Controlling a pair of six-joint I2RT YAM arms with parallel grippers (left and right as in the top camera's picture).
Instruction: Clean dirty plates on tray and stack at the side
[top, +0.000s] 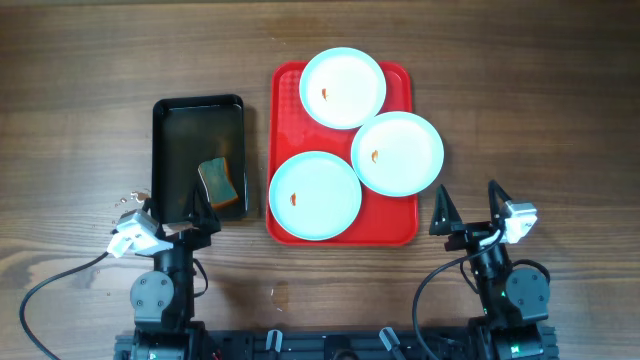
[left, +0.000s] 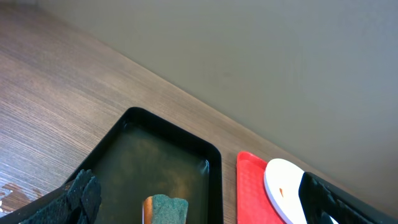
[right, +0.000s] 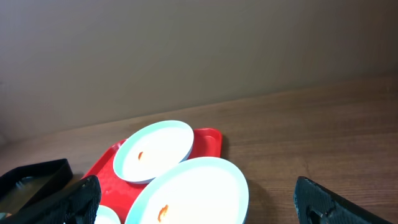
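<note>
Three pale-blue plates lie on the red tray (top: 395, 225): one at the far end (top: 343, 88), one at the right (top: 398, 153), one at the near left (top: 315, 196). Each has a small orange-red smear. My left gripper (top: 178, 212) is open and empty over the near end of the black tray (top: 163, 150), beside the sponge (top: 221, 184). My right gripper (top: 468, 208) is open and empty near the tray's near right corner. The right wrist view shows the right plate (right: 199, 193) and the far plate (right: 155, 151) between my fingers.
The black tray holds a green and orange sponge, seen in the left wrist view (left: 165, 210). The red tray's edge (left: 249, 190) and one plate (left: 283, 186) show there too. Bare wooden table lies right of the red tray (top: 530, 130).
</note>
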